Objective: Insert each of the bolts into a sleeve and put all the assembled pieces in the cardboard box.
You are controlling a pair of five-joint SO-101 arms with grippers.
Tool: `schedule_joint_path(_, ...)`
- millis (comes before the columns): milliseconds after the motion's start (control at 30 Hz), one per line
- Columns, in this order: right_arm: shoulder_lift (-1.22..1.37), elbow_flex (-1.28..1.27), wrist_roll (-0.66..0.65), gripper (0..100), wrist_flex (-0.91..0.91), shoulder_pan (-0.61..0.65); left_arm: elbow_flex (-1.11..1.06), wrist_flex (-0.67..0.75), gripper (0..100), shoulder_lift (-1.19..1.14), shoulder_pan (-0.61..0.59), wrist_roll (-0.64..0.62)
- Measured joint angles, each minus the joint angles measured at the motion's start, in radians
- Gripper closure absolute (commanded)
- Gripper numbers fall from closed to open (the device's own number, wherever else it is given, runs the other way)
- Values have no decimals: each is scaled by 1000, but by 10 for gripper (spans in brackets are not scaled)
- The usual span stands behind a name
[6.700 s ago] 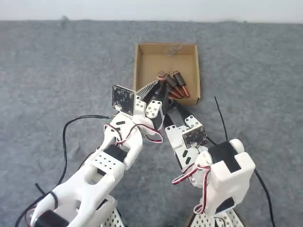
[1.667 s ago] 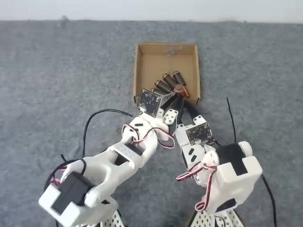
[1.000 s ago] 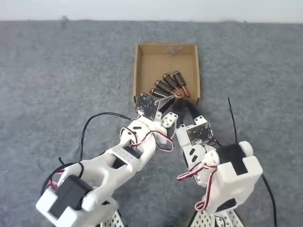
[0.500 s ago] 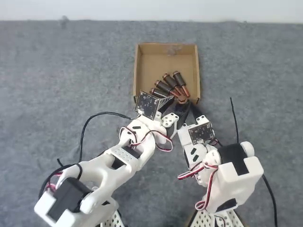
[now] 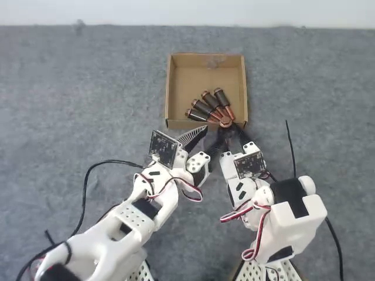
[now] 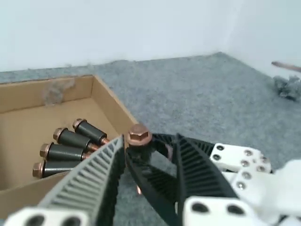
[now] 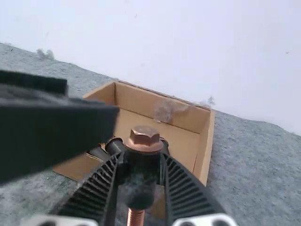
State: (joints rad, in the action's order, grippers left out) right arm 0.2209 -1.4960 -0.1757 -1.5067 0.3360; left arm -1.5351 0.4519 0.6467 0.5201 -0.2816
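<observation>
**High view.** One cardboard box [image 5: 173, 88] sits on the grey carpet [image 5: 76, 88], which lies bare on every side of it. Four assembled pieces [image 5: 202, 108] lie aslant, side by side, in the box's near right corner. The far half of the box floor is bare. A fifth piece [image 5: 225, 122] stands head-up right at the box's near wall, close to the right corner. It is clamped between the fingers of the right gripper [image 5: 225, 127], which are parted only by the width of the sleeve. The left gripper [image 5: 210, 139] hangs just beside it, spread wide and holding nothing, with its ribbed finger reaching toward the near wall.

**Left wrist view.** The left gripper's two fingers gape far apart, empty. Between them, farther off, the fifth piece [image 6: 138, 136] stands upright in the right gripper's dark fingers. Beyond the box's wall [image 6: 113, 113] the four pieces [image 6: 66, 146] lie in a row, heads outward. Whether the fifth piece is over the wall or just outside it cannot be told.

**Right wrist view.** The fingers grip the sleeve of the fifth piece [image 7: 143, 136], with the bolt's copper head above and its tip below. The box wall [image 7: 207, 136] rises behind it.
</observation>
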Motion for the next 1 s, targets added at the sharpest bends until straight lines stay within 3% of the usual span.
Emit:
schedule_joint_path(200,0,0,0,993,0,-25,-6,-114,989,146,-55,0)
schedule_joint_path(600,-2,0,0,993,84,-26,-155,-397,989,499,-345,0)
schedule_joint_path(833,-2,0,0,993,97,-26,-166,-793,989,796,-517,0)
schedule_joint_path(1000,0,52,0,993,106,-37,-166,-1146,989,1005,-560,3)
